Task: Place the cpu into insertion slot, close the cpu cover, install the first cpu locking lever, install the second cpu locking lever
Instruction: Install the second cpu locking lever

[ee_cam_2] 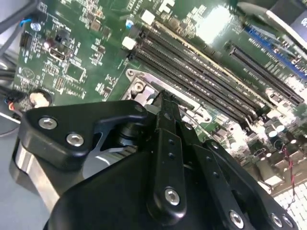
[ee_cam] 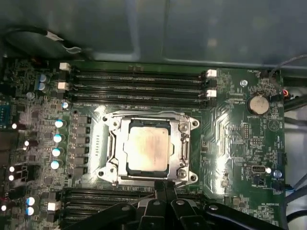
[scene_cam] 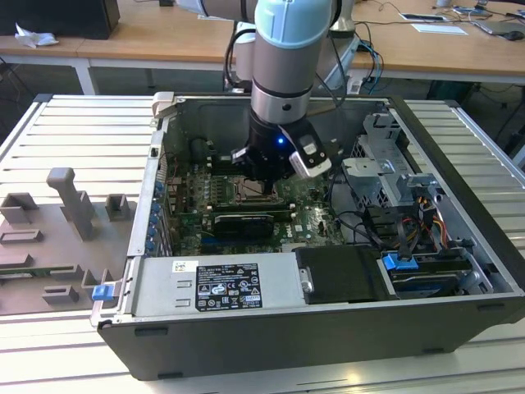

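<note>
At six o'clock of the cpu cover (ee_cam: 146, 146), lying over the seated cpu (ee_cam: 147, 147), the claw (ee_cam: 163, 188) is held together, so levers should be pressed squarely.

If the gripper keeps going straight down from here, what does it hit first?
Most likely the edge of the cpu cover, closed over the cpu. The gripper points down at that edge beside the memory slots; depth is unclear.

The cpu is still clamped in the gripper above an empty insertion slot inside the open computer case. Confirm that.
Not so: in the first wrist view the cpu already lies in the insertion slot, framed by the cpu cover. The gripper sits at the socket's edge, inside the open computer case.
</note>
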Controlling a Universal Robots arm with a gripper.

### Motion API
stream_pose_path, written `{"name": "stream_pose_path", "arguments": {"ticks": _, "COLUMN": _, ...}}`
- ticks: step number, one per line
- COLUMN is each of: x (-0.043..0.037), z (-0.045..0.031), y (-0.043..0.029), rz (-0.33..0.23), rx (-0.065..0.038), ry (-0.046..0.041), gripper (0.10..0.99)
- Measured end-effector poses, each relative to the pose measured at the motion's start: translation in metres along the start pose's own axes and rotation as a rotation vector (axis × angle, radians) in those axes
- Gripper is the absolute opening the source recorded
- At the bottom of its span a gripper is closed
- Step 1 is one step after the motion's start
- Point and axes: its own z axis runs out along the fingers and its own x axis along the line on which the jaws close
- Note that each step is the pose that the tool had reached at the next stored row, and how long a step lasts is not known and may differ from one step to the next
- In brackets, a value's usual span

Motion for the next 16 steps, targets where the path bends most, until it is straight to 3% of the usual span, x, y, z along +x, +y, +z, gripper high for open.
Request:
{"name": "stream_pose_path", "arguments": {"ticks": 1, "x": 0.0009, "z": -0.0001, "y": -0.0019, "rz": 0.0, "rx": -0.009, "ry": -0.0004, "gripper": 0.106}}
{"name": "stream_pose_path", "arguments": {"ticks": 5, "x": 0.0088, "z": -0.0008, "y": -0.0062, "rz": 0.0, "rx": -0.012, "ry": -0.0006, "gripper": 0.106}}
{"name": "stream_pose_path", "arguments": {"ticks": 7, "x": 0.024, "z": 0.0002, "y": -0.0058, "rz": 0.0, "rx": -0.013, "ry": -0.0006, "gripper": 0.106}}
{"name": "stream_pose_path", "arguments": {"ticks": 9, "x": 0.0315, "z": 0.0062, "y": -0.0063, "rz": -0.005, "rx": -0.012, "ry": 0.0001, "gripper": 0.106}}
{"name": "stream_pose_path", "arguments": {"ticks": 11, "x": 0.034, "z": 0.0122, "y": -0.007, "rz": -0.008, "rx": -0.013, "ry": 0.0005, "gripper": 0.106}}
{"name": "stream_pose_path", "arguments": {"ticks": 16, "x": 0.0369, "z": 0.0137, "y": -0.0093, "rz": -0.008, "rx": -0.02, "ry": -0.0001, "gripper": 0.106}}
